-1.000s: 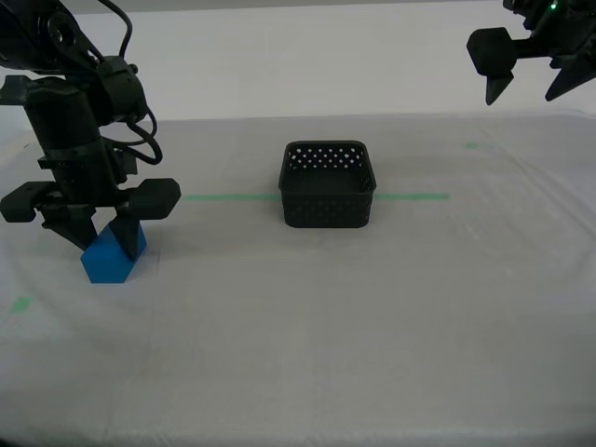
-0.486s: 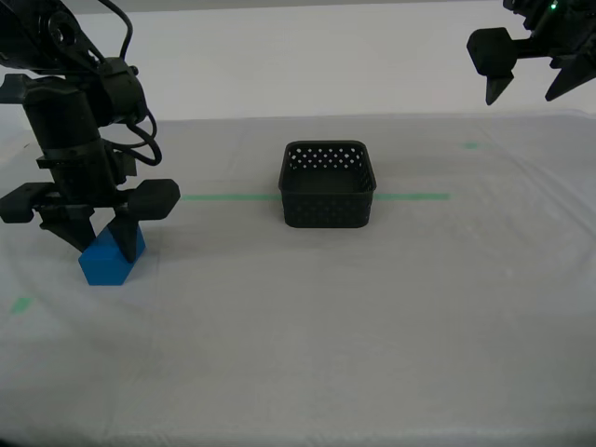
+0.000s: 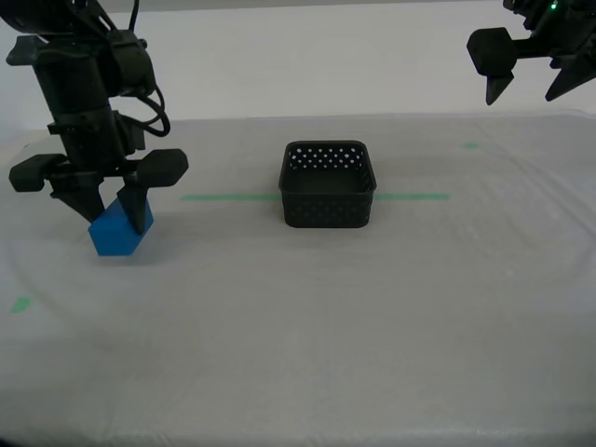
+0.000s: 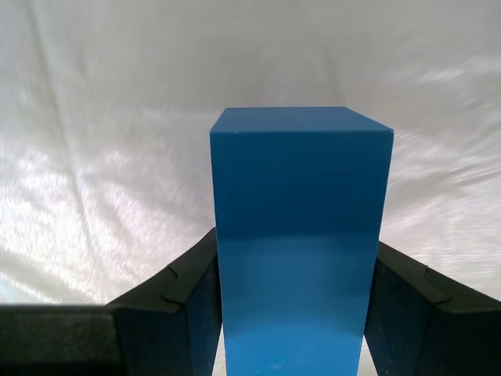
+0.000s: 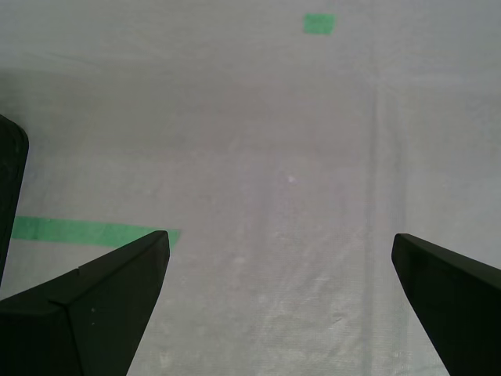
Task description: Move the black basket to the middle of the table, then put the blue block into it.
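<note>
Second wrist view gives you the nearest look: my second gripper (image 4: 293, 313) has its jaws closed on the blue block (image 4: 301, 235), one finger pressed to each side face, pale cloth behind it. Pull back to the exterior view and you see what has changed — half a second ago the block (image 3: 121, 230) sat lower, near the cloth, and now it hangs tilted, lifted off the table (image 3: 307, 345), with my second gripper (image 3: 110, 209) risen a little toward that view's centre. You can take the grasp as holding, so the carry to the black basket (image 3: 328, 183) is likely next. The basket stands mid-table on the green tape line (image 3: 228, 196), well apart from the block, so the first step looks done. Farthest off, my first gripper (image 3: 526, 79) hovers high at the view's right, jaws wide apart and empty — nothing between them but cloth. You will find no brand, label or writing anywhere.
</note>
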### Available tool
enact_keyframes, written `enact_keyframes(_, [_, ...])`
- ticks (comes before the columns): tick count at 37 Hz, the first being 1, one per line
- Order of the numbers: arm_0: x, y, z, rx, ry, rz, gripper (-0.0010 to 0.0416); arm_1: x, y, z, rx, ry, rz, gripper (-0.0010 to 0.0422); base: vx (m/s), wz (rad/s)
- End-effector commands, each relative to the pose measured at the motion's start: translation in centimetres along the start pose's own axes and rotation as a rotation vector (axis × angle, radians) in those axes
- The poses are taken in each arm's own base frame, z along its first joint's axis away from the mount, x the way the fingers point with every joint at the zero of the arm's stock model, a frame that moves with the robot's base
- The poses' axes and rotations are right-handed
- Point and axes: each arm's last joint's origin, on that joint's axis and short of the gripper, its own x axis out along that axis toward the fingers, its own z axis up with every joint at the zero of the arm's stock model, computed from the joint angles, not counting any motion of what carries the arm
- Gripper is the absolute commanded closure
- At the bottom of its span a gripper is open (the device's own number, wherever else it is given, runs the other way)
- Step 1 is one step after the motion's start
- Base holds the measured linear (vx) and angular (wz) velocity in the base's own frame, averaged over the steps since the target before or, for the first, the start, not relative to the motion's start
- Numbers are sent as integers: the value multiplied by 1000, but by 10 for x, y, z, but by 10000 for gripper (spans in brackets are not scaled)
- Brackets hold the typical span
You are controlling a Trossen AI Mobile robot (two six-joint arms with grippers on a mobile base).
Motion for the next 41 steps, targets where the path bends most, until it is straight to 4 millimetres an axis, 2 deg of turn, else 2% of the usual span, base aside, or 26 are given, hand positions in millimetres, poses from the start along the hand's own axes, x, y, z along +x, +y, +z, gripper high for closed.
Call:
enact_keyframes(1, [0,0,0,-1,-2,0,7,-9,-7,7,18,-24,-13,413,0,0])
enact_keyframes(7, [0,0,0,-1,-2,0,7,-28,-23,18,43,-52,-22,413,0,0])
enact_keyframes(16, [0,0,0,-1,-2,0,7,-68,-56,33,125,-126,-49,412,0,0])
enact_keyframes(28, [0,0,0,-1,-2,0,7,-127,-100,53,117,-338,-154,412,0,0])
enact_keyframes(33, [0,0,0,-1,-2,0,7,-146,-109,59,128,-408,-187,413,0,0])
enact_keyframes(41, [0,0,0,-1,-2,0,7,-161,-116,62,100,-464,-226,413,0,0])
